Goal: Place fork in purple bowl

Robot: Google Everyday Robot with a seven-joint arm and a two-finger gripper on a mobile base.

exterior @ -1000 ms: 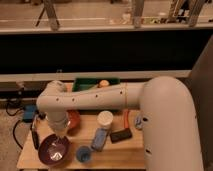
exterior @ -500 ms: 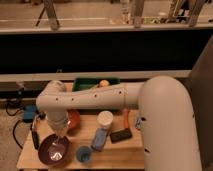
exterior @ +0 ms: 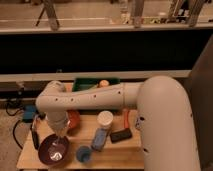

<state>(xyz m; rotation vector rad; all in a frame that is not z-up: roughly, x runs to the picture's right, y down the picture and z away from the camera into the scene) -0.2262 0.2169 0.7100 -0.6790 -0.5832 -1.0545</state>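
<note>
Hanging over the purple bowl [exterior: 46,153], at about seven o'clock on the table [exterior: 120,150], the gripper [exterior: 60,136] gave no clear sign of how far it was open or whether it held anything. A thin pale streak just beneath it, inside the bowl's rim, looked like the fork [exterior: 58,146], though that stayed unsure. Such a fork would likely be light, stiff and slippery, best pinched across the handle's middle. A blue cup [exterior: 84,154] stood at the bowl's three o'clock.

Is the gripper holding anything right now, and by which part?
Cannot tell: the gripper hangs above the purple bowl, the fork just under it, any hold unclear.
</note>
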